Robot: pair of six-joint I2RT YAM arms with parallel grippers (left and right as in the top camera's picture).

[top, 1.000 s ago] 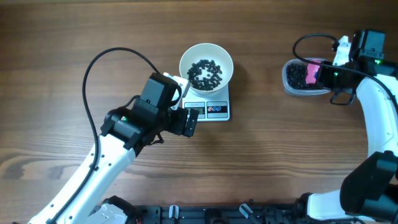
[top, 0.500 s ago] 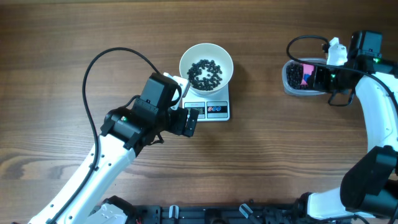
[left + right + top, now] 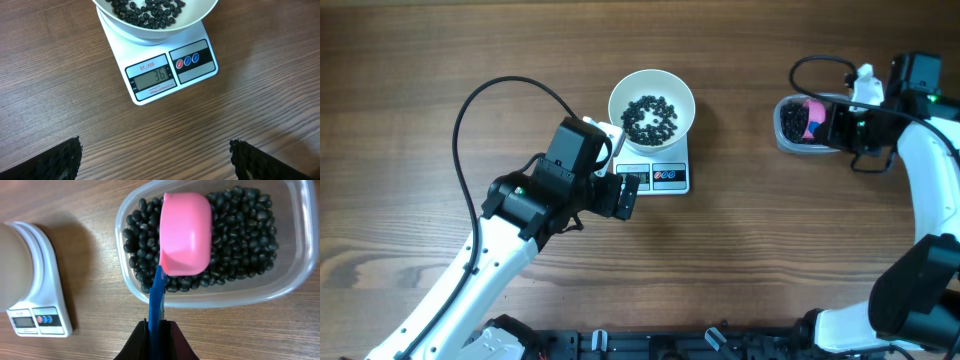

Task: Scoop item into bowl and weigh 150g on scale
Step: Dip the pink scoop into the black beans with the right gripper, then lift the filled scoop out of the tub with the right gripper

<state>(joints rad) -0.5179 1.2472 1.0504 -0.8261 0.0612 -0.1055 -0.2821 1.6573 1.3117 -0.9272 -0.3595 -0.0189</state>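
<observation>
Beans (image 3: 240, 235) fill the clear tub (image 3: 295, 260) at the right side of the table, and a smaller share already lies in the white bowl (image 3: 623, 92) on the scale (image 3: 665, 180), whose display reads 36, well short of the target by my judgement. The right gripper (image 3: 159, 330) has its fingers clamped on the blue handle of the pink scoop (image 3: 185, 232). The handle runs straight out from the fingers, so the cup sits over the beans just ahead of them. No beans show on its pink face. The bowl lies well apart, off to that arm's left. The left gripper (image 3: 157, 162) hangs just beside the scale with its fingers wide apart, holding nothing. The right arm is nearer the tub, so the next dip looks to be its job.
</observation>
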